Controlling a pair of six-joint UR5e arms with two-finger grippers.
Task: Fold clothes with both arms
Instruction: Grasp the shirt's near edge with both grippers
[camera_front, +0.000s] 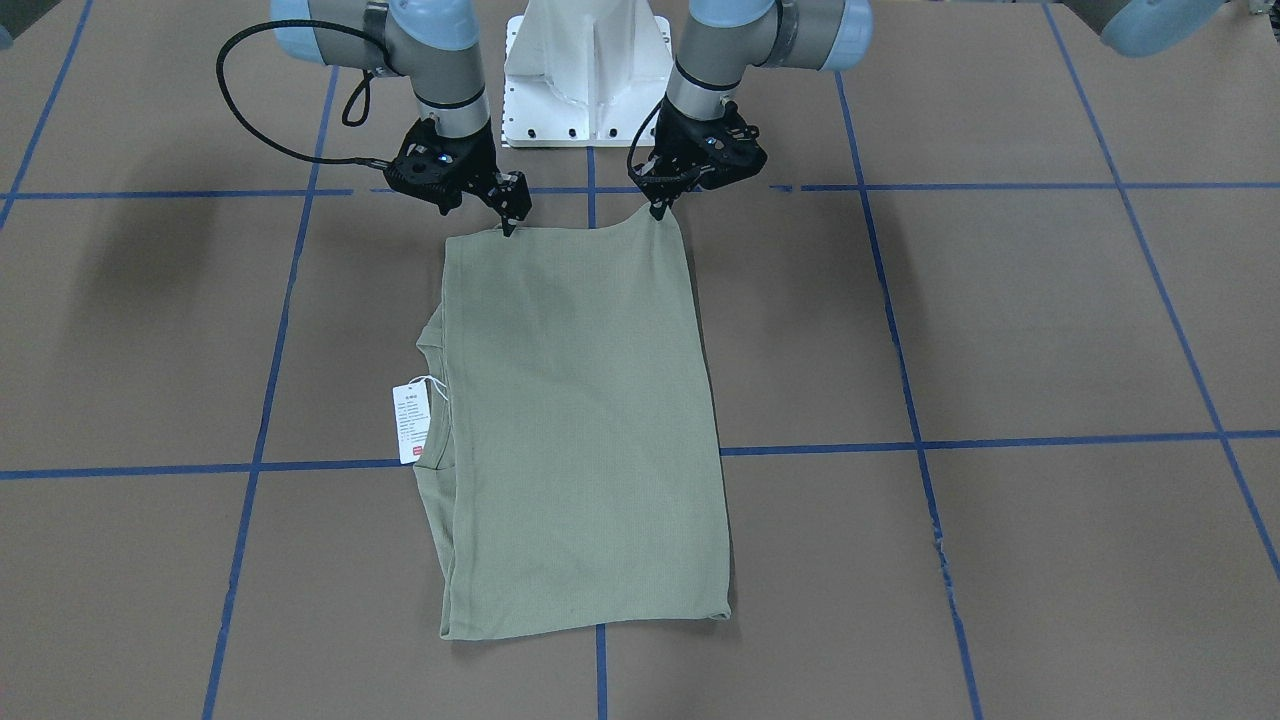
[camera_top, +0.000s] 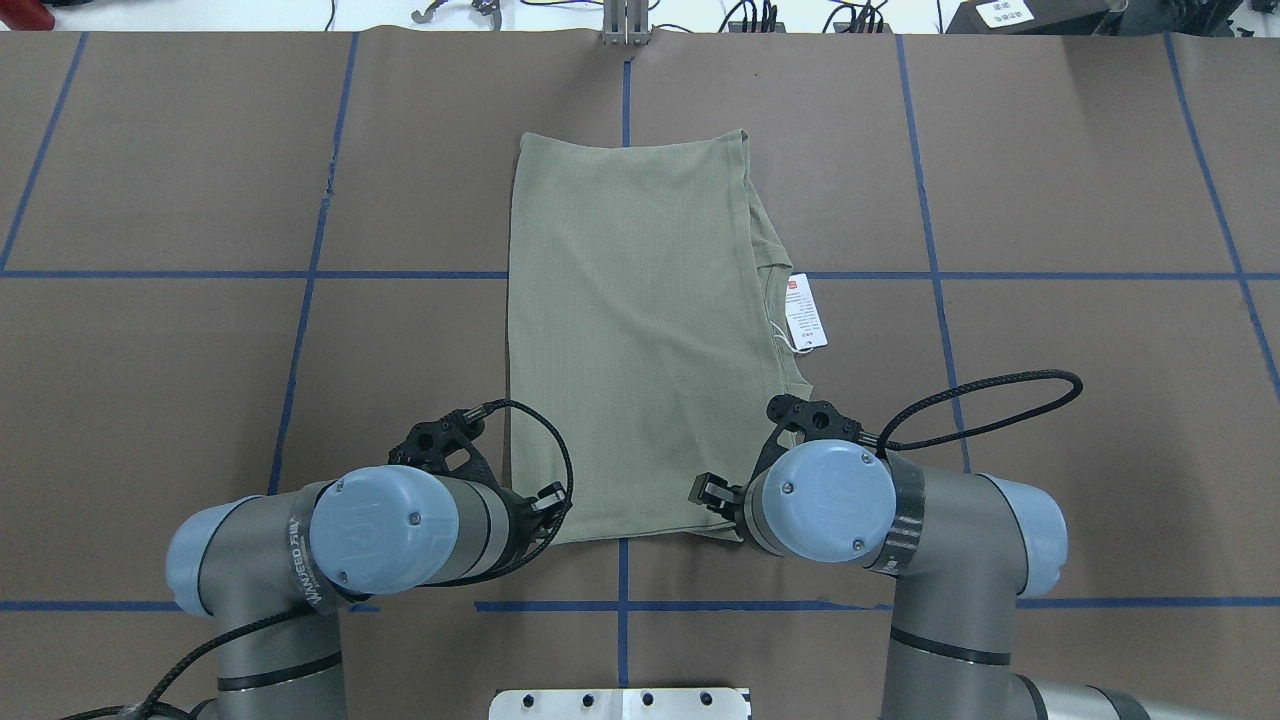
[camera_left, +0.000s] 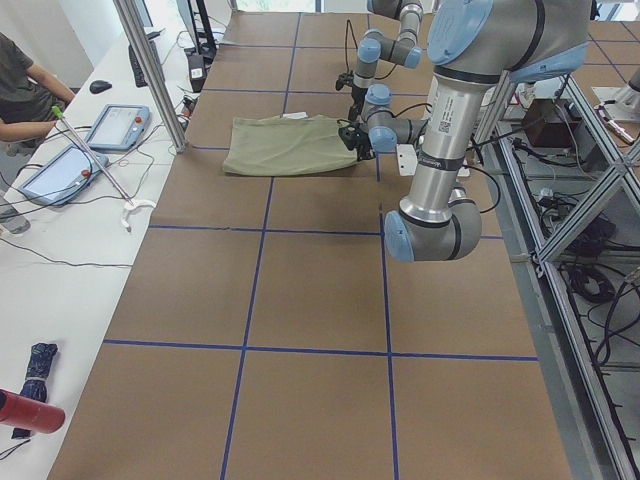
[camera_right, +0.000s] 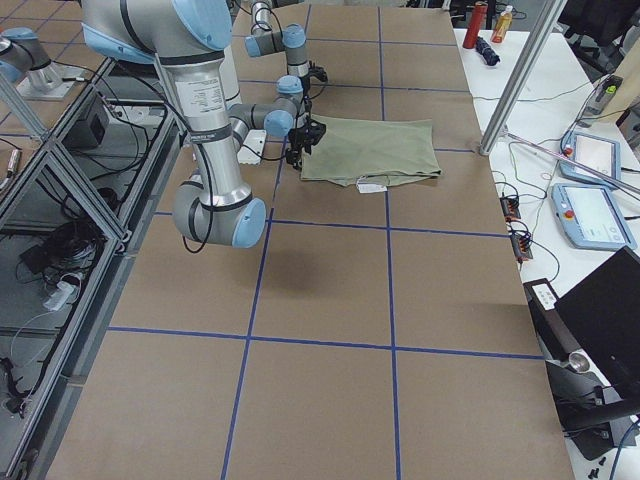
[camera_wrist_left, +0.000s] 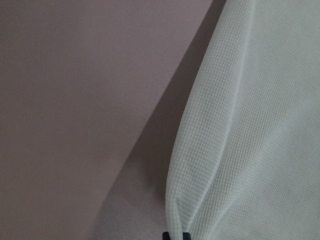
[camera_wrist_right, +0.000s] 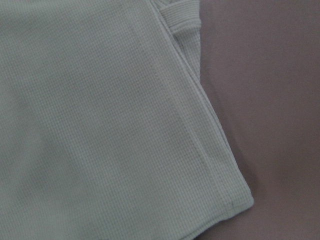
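Observation:
The sage-green shirt (camera_front: 580, 420) lies folded into a long rectangle on the brown table, its collar (camera_front: 432, 335) and white hang tag (camera_front: 411, 422) sticking out on one side. It also shows in the overhead view (camera_top: 630, 330). My left gripper (camera_front: 659, 210) is shut on the shirt's near corner and lifts it slightly; the left wrist view shows the pinched corner (camera_wrist_left: 176, 235). My right gripper (camera_front: 510, 228) is open at the same near edge by the other corner (camera_wrist_right: 245, 202). Its fingertips are hidden in the right wrist view.
The white pedestal base (camera_front: 585, 70) stands just behind the grippers. Blue tape lines (camera_front: 900, 443) grid the brown table top. In the left side view a white desk with tablets (camera_left: 115, 125) and a seated person (camera_left: 20, 80) lies beyond the far edge.

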